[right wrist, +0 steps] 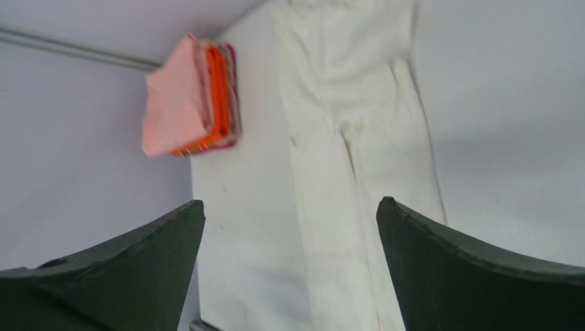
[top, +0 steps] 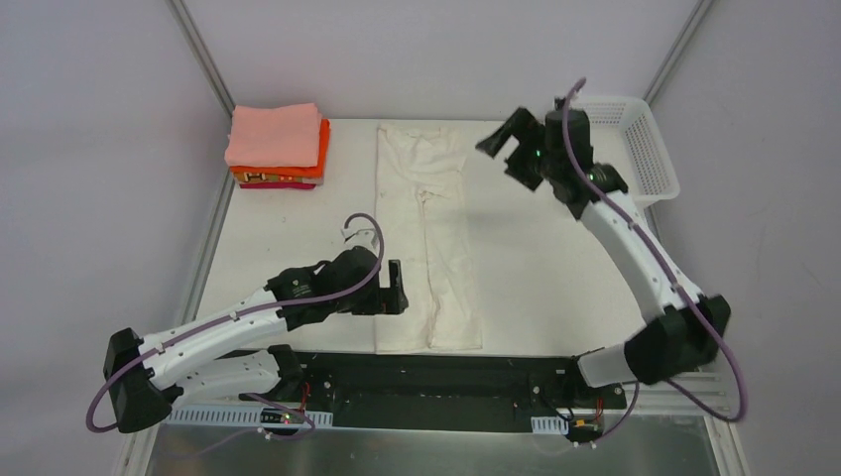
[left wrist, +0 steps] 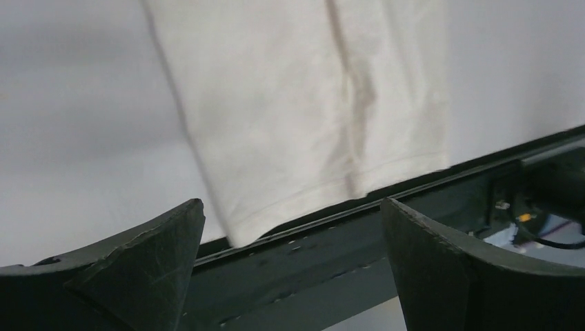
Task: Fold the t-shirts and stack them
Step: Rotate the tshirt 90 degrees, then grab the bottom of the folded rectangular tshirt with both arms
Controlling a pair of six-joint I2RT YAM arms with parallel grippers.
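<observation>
The cream-white t-shirt [top: 428, 238] lies folded into a long narrow strip down the middle of the table, its hem at the near edge. It also shows in the left wrist view [left wrist: 296, 117] and the right wrist view [right wrist: 359, 172]. A stack of folded shirts [top: 278, 147], salmon-pink on top, then orange, then magenta, sits at the back left and shows in the right wrist view [right wrist: 190, 96]. My left gripper [top: 395, 286] is open and empty above the left edge of the strip's near part. My right gripper [top: 504, 146] is open and empty, raised above the table right of the strip's far end.
A white plastic lattice basket [top: 650, 149] stands at the back right, behind my right arm. A dark metal rail [top: 436, 377] runs along the table's near edge; it also shows in the left wrist view [left wrist: 331, 241]. Grey walls enclose the back and sides.
</observation>
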